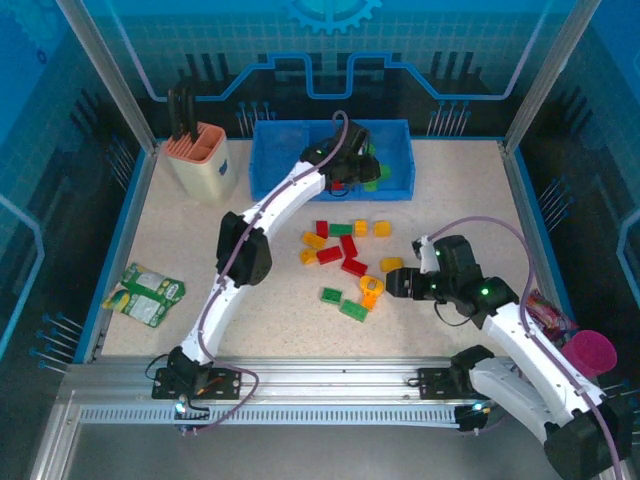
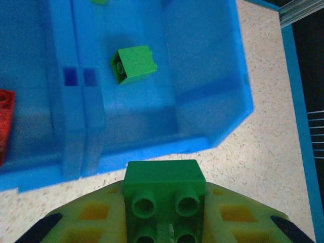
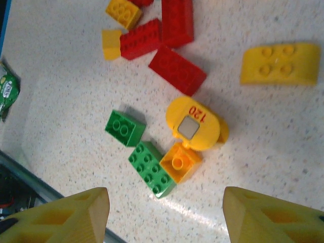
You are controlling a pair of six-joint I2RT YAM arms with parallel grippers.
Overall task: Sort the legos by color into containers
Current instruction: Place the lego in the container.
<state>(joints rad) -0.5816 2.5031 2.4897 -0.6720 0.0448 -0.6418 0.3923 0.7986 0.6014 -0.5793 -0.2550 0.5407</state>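
A: What holds a piece now?
B: The left gripper (image 2: 164, 220) is clamped on a green brick (image 2: 164, 185) at the blue tray (image 2: 152, 144), by the compartment with a second green brick (image 2: 134, 63). Light, rigid and slick, I judge; pinch its flat sides.
A: Room to move?
B: The loose legos (image 1: 345, 255) crowd just nearer than the tray; the right gripper (image 3: 164, 215) hovers there, fingers (image 3: 76, 212) apart, bricks close by

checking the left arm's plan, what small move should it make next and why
Probably ease the left gripper forward over the end compartment of the tray and open: it is shut on a green brick, and that compartment already holds a loose green brick, with a red brick next door.
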